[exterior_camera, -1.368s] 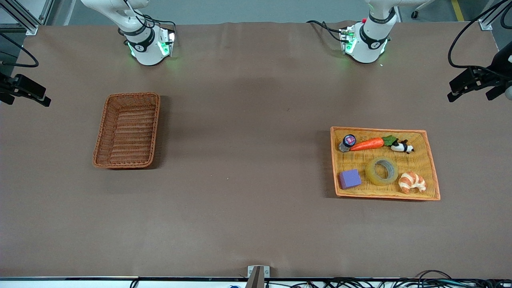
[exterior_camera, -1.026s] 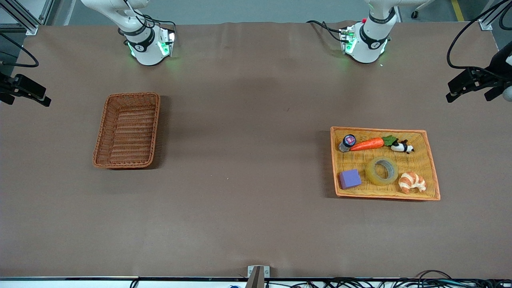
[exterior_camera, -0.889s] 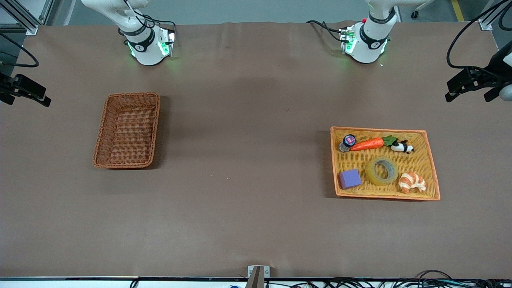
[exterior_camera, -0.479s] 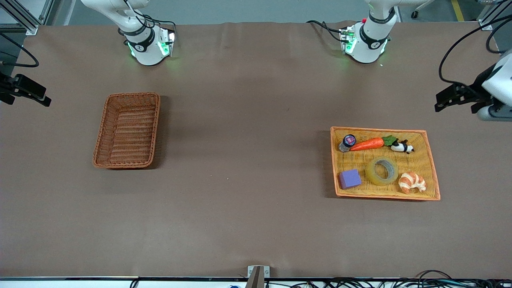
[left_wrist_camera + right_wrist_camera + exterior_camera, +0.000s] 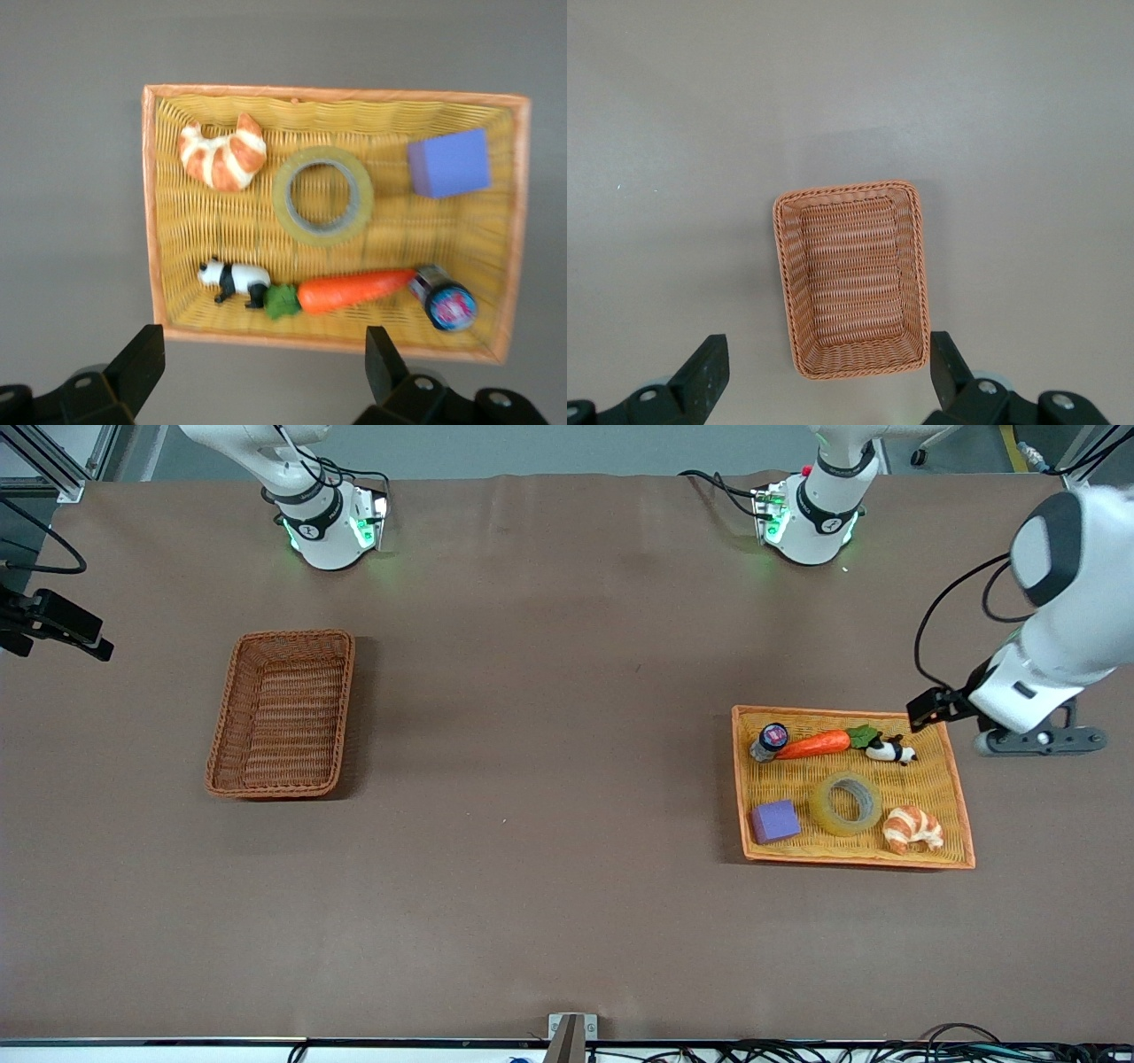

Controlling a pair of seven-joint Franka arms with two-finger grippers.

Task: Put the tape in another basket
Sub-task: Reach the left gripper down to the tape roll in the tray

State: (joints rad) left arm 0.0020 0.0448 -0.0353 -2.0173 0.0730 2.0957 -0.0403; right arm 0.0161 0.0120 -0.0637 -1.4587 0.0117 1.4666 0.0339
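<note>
The tape (image 5: 822, 806), a yellowish ring, lies flat in the orange-yellow tray (image 5: 850, 712) between a purple cube and a croissant. It also shows in the left wrist view (image 5: 323, 233). The reddish-brown basket (image 5: 282, 713) stands empty toward the right arm's end of the table and shows in the right wrist view (image 5: 850, 274). My left gripper (image 5: 1041, 740) is open and empty in the air, over the tray by the carrot (image 5: 266, 354). My right gripper (image 5: 824, 363) is open and empty, and waits high over the table beside the basket.
The tray (image 5: 328, 93) also holds a purple cube (image 5: 775, 820), a croissant (image 5: 912, 828), a carrot (image 5: 813, 744), a toy panda (image 5: 890, 751) and a small bottle (image 5: 769, 741). Brown table between tray and basket.
My left arm has swung in from the table's end toward the tray and come lower. The right arm, tape and basket have not moved.
</note>
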